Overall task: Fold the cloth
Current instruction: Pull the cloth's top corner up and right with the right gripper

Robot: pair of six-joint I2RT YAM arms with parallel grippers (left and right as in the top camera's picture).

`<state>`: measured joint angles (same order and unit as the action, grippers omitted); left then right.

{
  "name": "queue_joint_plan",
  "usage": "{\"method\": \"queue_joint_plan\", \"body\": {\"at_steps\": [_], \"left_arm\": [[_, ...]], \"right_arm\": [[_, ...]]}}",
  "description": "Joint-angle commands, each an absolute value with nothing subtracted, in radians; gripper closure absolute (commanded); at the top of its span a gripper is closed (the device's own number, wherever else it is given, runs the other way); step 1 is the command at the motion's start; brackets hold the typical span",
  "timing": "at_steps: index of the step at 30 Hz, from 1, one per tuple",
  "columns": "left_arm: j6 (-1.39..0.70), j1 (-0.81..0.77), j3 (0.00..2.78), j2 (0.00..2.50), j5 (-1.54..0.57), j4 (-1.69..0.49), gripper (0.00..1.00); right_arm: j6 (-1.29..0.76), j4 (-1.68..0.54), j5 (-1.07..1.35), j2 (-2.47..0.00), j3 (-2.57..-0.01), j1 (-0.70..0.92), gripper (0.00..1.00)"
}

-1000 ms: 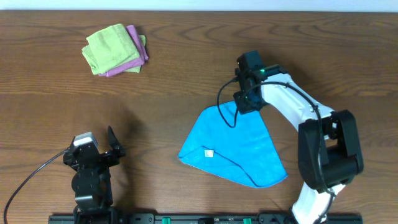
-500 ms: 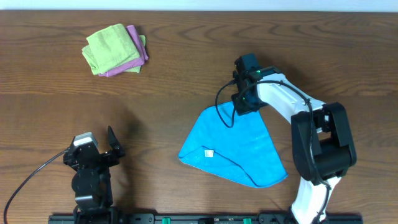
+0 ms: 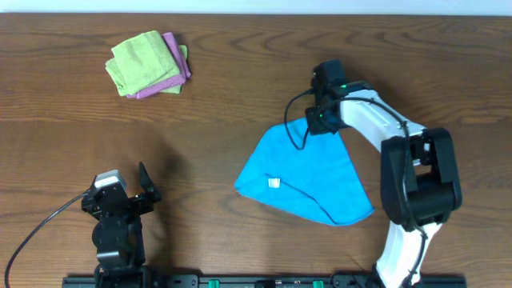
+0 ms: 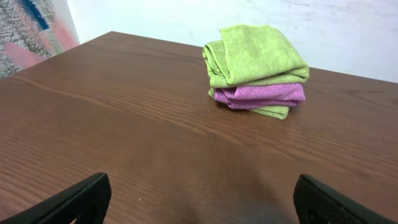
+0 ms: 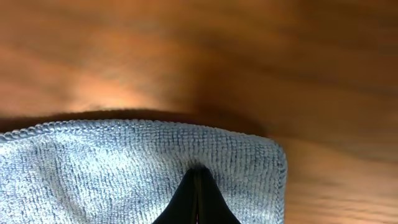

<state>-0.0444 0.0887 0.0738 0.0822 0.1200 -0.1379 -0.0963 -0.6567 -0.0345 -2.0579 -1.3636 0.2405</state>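
Your left pincer (image 4: 200,186) rests released, nearest you and well off to the left of the cloth (image 3: 308,180), so it is the nearer arm. The cloth lies spread on the tabletop (image 3: 240,96) as a rough triangle, broad edge nearest you, narrowing away to a far corner. Your right pincer (image 3: 322,120) is clenched on that corner, so the whole cloth lies nearward of it.

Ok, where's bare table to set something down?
Free: the wide wood between the folded stack and the cloth, and the far right corner beyond the right gripper. Crowded: around the cloth, where that gripper's jaws pinch it.
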Motion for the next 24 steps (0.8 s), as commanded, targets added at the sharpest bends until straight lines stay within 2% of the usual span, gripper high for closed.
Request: {"method": "queue_joint_plan", "body": {"at_steps": [1, 9, 24], "left_arm": [[-0.026, 0.085, 0.044, 0.076, 0.138, -0.152, 0.05], [-0.026, 0.085, 0.044, 0.076, 0.138, -0.152, 0.05], [-0.025, 0.085, 0.044, 0.076, 0.138, -0.152, 0.05]], "right_arm": [[-0.139, -0.658, -0.122, -2.128, -1.354, 0.168, 0.99], [-0.187, -0.671, -0.100, -2.128, -1.361, 0.079, 0.99], [-0.163, -0.674, -0.101, -2.128, -1.395, 0.142, 0.99]]}}
